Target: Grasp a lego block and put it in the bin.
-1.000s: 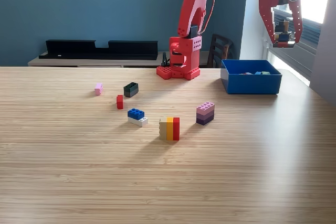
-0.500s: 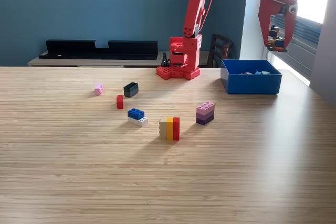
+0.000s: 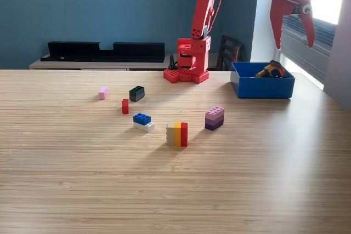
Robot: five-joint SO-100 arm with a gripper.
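Just now your gripper (image 3: 293, 26), at the upper right of the frame, spread its jaws and held nothing, for the yellow, red and dark lego block (image 3: 270, 69) it carried a moment earlier had dropped tilted into the blue bin (image 3: 262, 87) below, completing that delivery.

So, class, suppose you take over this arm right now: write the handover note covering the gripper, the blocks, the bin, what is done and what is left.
Gripper: open, empty, raised above the bin at the exterior view's right.
Bin: a multicoloured block piece sits at its top, tilted, apparently just dropped.
Done: that piece is in the bin.
Left on the table: pink block, dark block, red block, blue-on-white pair, tan-orange-red stack, pink-purple stack.
Next: probably the pink-purple stack, the one nearest the bin.
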